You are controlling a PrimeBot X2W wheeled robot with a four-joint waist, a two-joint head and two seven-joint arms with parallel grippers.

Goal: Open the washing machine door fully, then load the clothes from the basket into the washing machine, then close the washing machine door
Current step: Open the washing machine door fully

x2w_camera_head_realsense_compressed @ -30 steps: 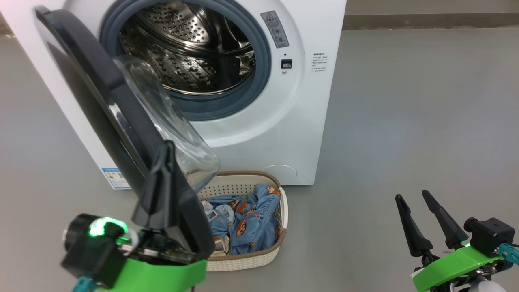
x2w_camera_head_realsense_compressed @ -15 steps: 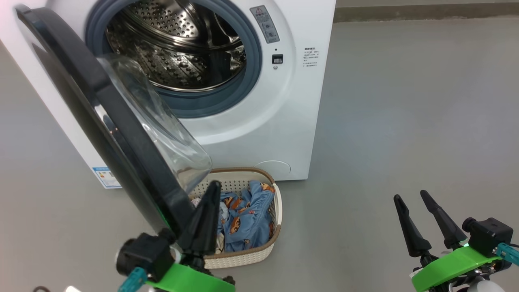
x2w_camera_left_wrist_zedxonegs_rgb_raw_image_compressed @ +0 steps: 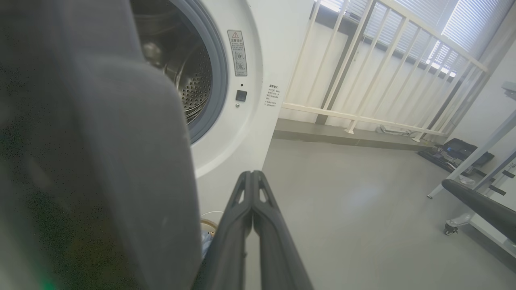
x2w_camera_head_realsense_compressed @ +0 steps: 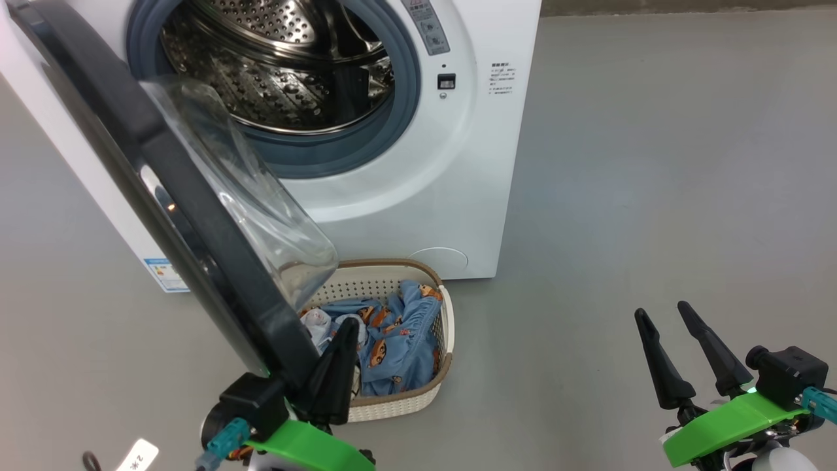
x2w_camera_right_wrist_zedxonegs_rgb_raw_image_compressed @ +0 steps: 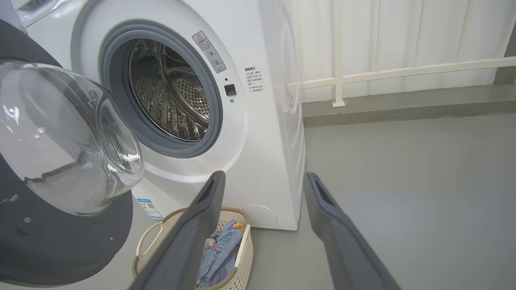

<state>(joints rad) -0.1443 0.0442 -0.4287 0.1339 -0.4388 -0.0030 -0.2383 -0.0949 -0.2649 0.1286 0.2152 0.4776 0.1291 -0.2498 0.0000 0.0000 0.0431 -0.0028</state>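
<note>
Grey floor (x2w_camera_head_realsense_compressed: 654, 163), white railing (x2w_camera_right_wrist_zedxonegs_rgb_raw_image_compressed: 403, 72) behind. One washer (x2w_camera_head_realsense_compressed: 425, 196), one door (x2w_camera_head_realsense_compressed: 163, 190), one basket (x2w_camera_head_realsense_compressed: 399, 409). Door hangs open from its left hinge, with the glass bowl facing right. In head view it's edge-on, running upper left to lower centre and overhanging the basket. Drum (x2w_camera_head_realsense_compressed: 281, 72) shows bare steel. Basket sits on the floor just in front of the washer and holds bunched blue clothes (x2w_camera_head_realsense_compressed: 399, 333), count unclear. Two grippers: left gripper (x2w_camera_head_realsense_compressed: 350, 327) has fingers pressed together on nothing, just beside the door's lower edge. Right gripper (x2w_camera_head_realsense_compressed: 662, 311) has fingers spread, empty, well off right.

The basket (x2w_camera_head_realsense_compressed: 392, 407) was partly hidden behind the washing machine door (x2w_camera_head_realsense_compressed: 196, 219). The washing machine (x2w_camera_head_realsense_compressed: 451, 183) was cut off at the head view's top edge, and its warning label (x2w_camera_head_realsense_compressed: 428, 27) was too small to be read.
</note>
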